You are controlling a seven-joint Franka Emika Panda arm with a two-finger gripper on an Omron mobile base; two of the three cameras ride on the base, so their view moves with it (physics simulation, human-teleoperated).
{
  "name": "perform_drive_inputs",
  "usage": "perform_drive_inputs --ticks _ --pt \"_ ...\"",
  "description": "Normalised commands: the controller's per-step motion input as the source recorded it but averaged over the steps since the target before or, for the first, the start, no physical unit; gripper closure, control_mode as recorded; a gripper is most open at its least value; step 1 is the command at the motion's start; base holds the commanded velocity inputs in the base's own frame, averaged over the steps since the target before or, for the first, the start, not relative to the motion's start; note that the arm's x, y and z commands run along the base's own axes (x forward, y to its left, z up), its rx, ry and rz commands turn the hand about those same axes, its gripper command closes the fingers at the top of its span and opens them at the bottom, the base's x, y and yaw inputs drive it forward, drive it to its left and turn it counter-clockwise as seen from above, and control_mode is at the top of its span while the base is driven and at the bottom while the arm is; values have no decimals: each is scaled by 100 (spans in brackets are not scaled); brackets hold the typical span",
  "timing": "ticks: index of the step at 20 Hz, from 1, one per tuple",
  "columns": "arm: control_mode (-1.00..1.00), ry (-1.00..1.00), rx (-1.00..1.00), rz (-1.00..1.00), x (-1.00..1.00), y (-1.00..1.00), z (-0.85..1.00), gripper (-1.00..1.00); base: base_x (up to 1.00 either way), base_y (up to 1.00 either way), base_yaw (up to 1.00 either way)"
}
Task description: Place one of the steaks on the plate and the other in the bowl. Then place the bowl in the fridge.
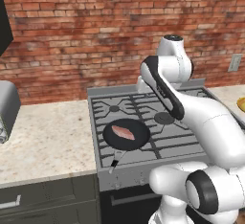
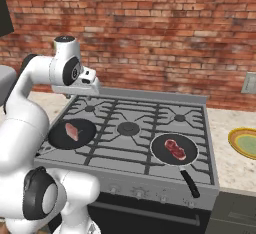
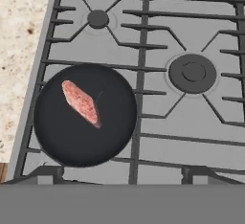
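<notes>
Two black pans sit on the stove. The front-left pan (image 2: 60, 139) holds one pinkish steak (image 2: 72, 130), which also lies in the pan (image 1: 139, 137) as a slab (image 1: 123, 133) and at lower left in the hand view (image 3: 81, 102). The other steak (image 2: 175, 148) lies in the front-right pan (image 2: 159, 154). The yellow-rimmed plate (image 2: 235, 144) rests on the right counter, its edge (image 1: 241, 104) just in frame. My gripper (image 2: 75, 94) hangs open and holds nothing, high over the stove's back-left part, well above the left pan. The bowl and the fridge are out of view.
The grey stove (image 2: 130, 128) has raised grates and burners. A speckled counter (image 1: 48, 137) runs to its left, with a grey appliance (image 1: 7, 108) at its far end. A brick wall stands behind. The right pan's handle (image 2: 190, 183) sticks out over the stove's front edge.
</notes>
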Motion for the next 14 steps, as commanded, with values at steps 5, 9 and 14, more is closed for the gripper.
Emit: perform_drive_inputs --ticks 5,9,14 --pt "-100 16 -4 23 4 78 -36 -100 0 0 0" --pt "-100 12 -7 23 9 25 -37 -100 0 0 0" --pt "-100 10 -11 16 6 2 -32 -100 0 0 0"
